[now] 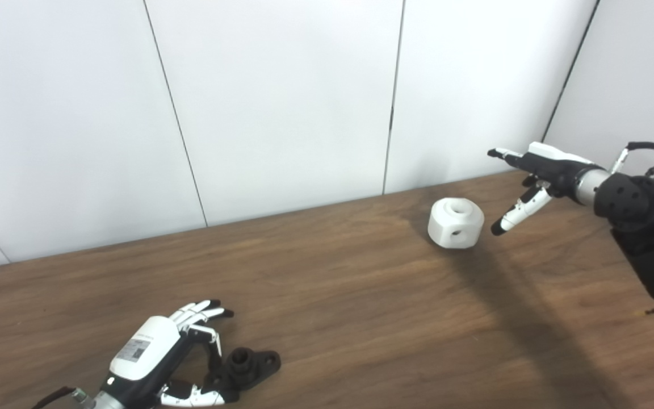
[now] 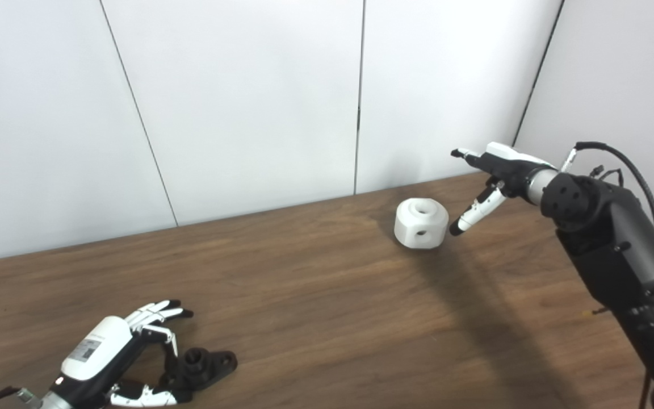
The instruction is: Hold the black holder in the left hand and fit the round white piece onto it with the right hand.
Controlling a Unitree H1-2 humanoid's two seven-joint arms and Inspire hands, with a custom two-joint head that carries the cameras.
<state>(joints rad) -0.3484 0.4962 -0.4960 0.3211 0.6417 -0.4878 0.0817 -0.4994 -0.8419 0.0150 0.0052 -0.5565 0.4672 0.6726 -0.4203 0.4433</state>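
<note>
The black holder (image 1: pixel 249 366) lies on the wooden table (image 1: pixel 349 295) at the near left; it is a small flanged part with a short upright tube. My left hand (image 1: pixel 154 352) rests just left of it, fingers apart, with the thumb against its near edge; it is not closed on it. The round white piece (image 1: pixel 456 222), with a hole on top and one in its side, sits at the far right. My right hand (image 1: pixel 534 170) hovers just right of it, open, with the fingers stretched out above and the thumb angled down beside the piece, not touching.
White wall panels (image 1: pixel 281 102) stand right behind the table's far edge, close to the white piece. The right forearm (image 1: pixel 645 227) comes in along the right side, above the table.
</note>
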